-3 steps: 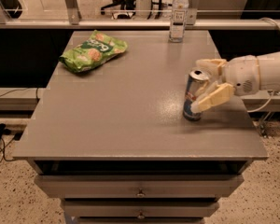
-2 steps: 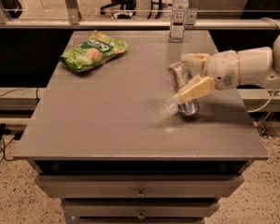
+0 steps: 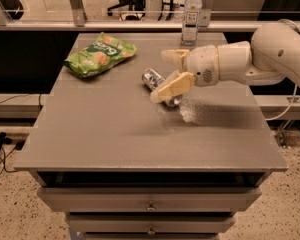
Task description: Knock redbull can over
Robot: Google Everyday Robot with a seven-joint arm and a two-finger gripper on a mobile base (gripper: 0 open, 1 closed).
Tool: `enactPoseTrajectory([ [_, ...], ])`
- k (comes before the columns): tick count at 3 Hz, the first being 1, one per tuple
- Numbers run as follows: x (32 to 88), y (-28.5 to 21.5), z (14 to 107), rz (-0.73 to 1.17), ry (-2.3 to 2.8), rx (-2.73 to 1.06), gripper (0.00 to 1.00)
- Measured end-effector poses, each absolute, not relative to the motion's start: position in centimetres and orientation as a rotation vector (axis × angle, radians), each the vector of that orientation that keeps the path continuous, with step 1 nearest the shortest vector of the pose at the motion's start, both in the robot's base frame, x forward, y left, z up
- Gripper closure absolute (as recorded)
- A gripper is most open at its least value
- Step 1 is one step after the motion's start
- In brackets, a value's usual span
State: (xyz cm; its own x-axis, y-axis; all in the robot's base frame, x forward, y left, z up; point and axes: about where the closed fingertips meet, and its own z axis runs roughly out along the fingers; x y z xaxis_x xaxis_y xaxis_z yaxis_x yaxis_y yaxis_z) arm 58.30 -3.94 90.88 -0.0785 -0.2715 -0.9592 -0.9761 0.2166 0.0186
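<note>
The redbull can (image 3: 152,77) looked tipped over near the middle of the table (image 3: 90,134). Its shiny top pointed up and left. The gripper (image 3: 161,75) sat just right of that top, its fingers spread wide with the near one above the can and the other behind it.

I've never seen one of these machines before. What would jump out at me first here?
The big white arm reaching in from the picture's right, its cream two-fingered hand open over the middle of the grey table. Right at the hand, a redbull can lies tipped on its side. Further back sit a green snack bag and, at the far edge, a clear water bottle.
</note>
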Motion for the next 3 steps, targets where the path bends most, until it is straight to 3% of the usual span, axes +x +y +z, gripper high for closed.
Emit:
enactPoseTrajectory([
  [1,58.2,-4.4,91.3,0.924,1.535,-1.223,0.00],
  [3,56.9,-17.1,94.2,0.711,1.556,-1.257,0.00],
])
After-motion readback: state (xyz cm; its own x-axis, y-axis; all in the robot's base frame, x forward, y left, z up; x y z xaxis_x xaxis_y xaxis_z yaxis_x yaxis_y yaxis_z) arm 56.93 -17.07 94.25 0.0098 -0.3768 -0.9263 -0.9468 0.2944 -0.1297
